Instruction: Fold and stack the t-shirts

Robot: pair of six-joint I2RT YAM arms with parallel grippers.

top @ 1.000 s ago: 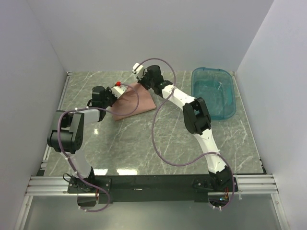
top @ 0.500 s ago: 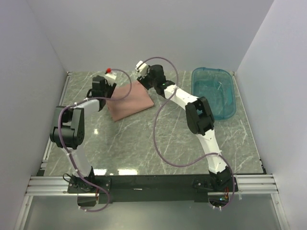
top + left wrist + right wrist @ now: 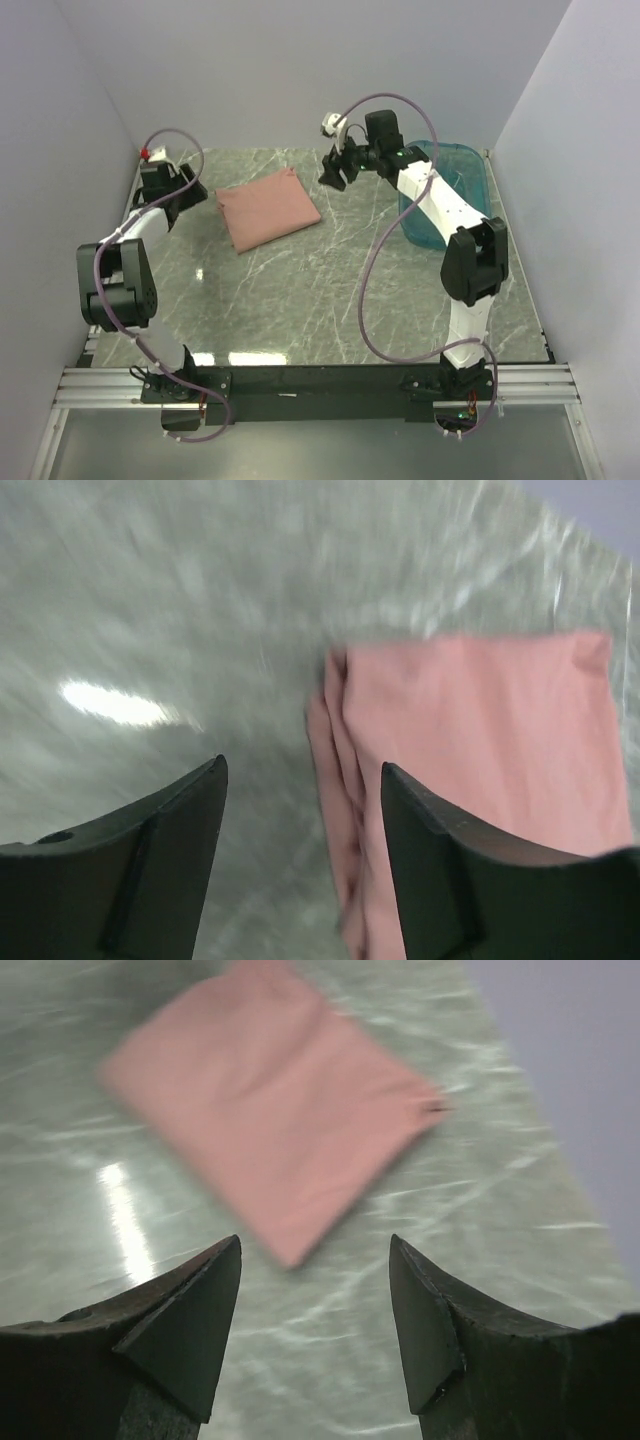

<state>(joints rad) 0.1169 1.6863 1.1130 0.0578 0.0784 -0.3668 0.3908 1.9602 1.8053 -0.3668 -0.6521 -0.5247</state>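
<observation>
lying folded, t-shirt runs left-right, right end farther back.

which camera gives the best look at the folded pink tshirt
Top external: the whole folded t-shirt lies sharp and unobstructed. Right wrist shows most of it, but blurred; left wrist shows only part, blurred, with its stacked fold edges visible.

Grey-green marble-patterned table with pale veins and patches of light glare, one folded salmon-pink t-shirt lying flat left of centre toward the far edge, translucent teal tub at the far right corner, well apart from it
</observation>
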